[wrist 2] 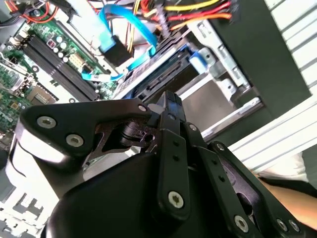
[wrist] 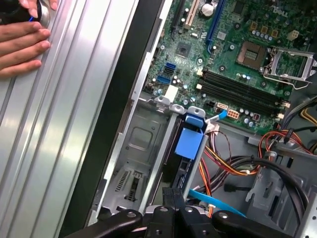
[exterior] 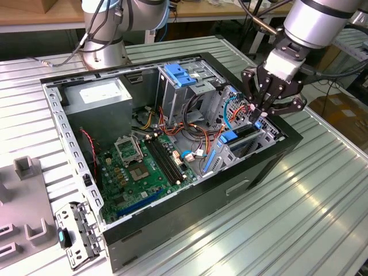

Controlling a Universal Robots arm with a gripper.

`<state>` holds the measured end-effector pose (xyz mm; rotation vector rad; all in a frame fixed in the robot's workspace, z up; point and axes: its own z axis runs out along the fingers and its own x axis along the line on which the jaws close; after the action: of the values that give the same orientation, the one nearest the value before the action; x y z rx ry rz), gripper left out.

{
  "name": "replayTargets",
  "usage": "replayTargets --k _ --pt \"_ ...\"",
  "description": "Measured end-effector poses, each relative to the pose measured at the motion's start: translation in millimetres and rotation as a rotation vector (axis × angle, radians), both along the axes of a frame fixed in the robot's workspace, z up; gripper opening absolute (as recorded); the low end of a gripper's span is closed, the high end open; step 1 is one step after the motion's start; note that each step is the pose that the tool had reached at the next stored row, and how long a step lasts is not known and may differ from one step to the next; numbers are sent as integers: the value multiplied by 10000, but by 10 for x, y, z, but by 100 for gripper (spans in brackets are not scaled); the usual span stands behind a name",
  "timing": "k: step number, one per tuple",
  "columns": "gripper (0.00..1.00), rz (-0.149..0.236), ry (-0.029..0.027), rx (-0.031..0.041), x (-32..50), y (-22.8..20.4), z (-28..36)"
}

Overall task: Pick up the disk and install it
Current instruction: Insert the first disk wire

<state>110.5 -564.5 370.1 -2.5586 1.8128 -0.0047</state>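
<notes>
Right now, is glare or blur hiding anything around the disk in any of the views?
Exterior view: bright glare streaks on the ribbed table; the case interior is evenly lit. Second wrist view: the gripper looms dark in the foreground, and the disk beyond it lies in shadow. First wrist view: sheen on the table slats beside a person's hand; the disk's blue tab is crisp.

Glossy blue plastic tab on the disk (wrist: 190, 144); ribbed, seemingly brushed-metal table (exterior: 322, 195).
</notes>
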Motion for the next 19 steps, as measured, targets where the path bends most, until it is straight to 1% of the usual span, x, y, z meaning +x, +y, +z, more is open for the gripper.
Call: replayTargets --k 1,3,4,5,8,11,14,16,19 --pt "11 44 0 1 38 2 -1" --pt "11 122 0 1 78 4 -1" --pt "11 231 1 0 91 5 4" --pt "11 321 5 1 90 6 42" --pt "11 518 7 0 91 10 97" --pt "11 774 7 1 103 12 103" --pt "11 1116 7 -2 133 16 104" --pt "11 1247 7 -2 169 18 104" --pt "11 1416 8 -1 283 27 103"
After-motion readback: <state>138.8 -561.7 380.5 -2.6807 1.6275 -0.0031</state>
